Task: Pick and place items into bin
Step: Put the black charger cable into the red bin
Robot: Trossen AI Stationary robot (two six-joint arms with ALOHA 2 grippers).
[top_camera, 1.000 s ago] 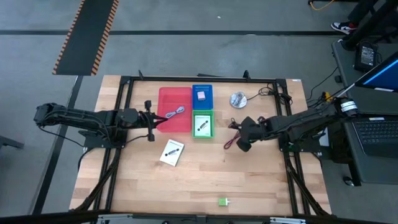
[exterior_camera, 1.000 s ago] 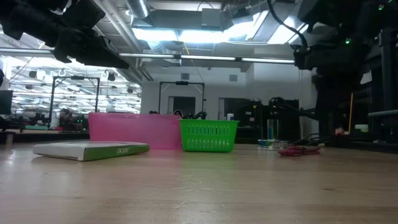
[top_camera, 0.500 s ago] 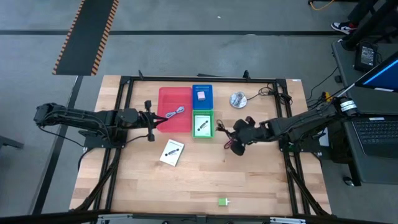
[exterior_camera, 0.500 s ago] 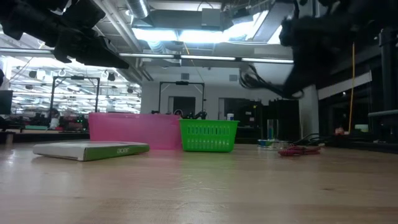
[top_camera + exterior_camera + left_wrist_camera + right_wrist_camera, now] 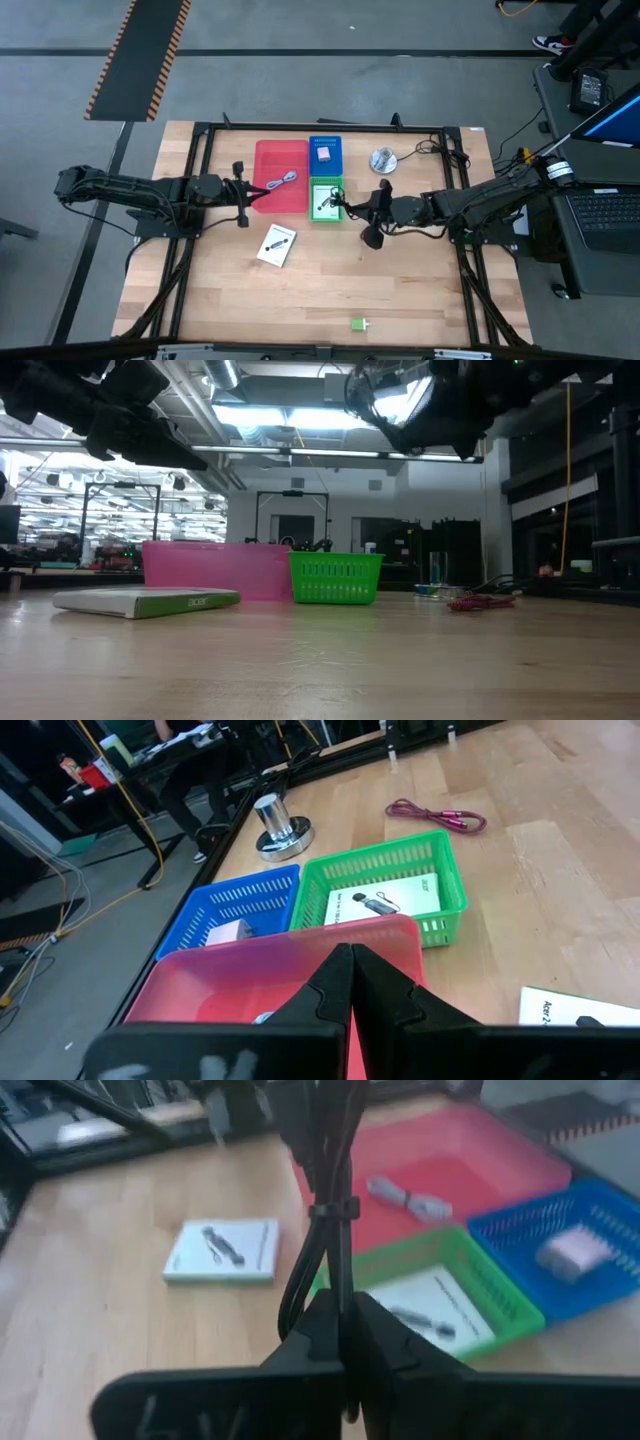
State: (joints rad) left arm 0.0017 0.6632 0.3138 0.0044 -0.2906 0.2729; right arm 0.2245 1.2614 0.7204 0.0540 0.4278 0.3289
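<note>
a wooden worktop [image 5: 300,290] sits in a black frame on a grey floor, with a lit hall of racks and ceiling lights behind it in the low view. three bins stand together near the far edge, about midway along it: a red bin [image 5: 281,176] holding a grey-blue cable [image 5: 283,180], a blue bin [image 5: 326,153] holding a small pale pink block [image 5: 324,154], and a green bin [image 5: 326,200] holding a white card [image 5: 324,201] with black marks. a second white card [image 5: 277,244] lies flat on the bare wood toward the near edge from the red bin. a tiny green block [image 5: 357,324] rests close to the near edge. a dark red cable [image 5: 435,817] lies coiled on the wood beyond the green bin in the left wrist view, and a round silver disc [image 5: 382,159] stands near the far edge beside the blue bin.

the right gripper [image 5: 372,210] hangs above the worktop just beside the green bin, its fingers pinched tight on a black cable [image 5: 325,1200] that dangles in a tied bundle. the left gripper [image 5: 244,197] waits over the red bin's outer side, fingers pressed together and holding nothing.
</note>
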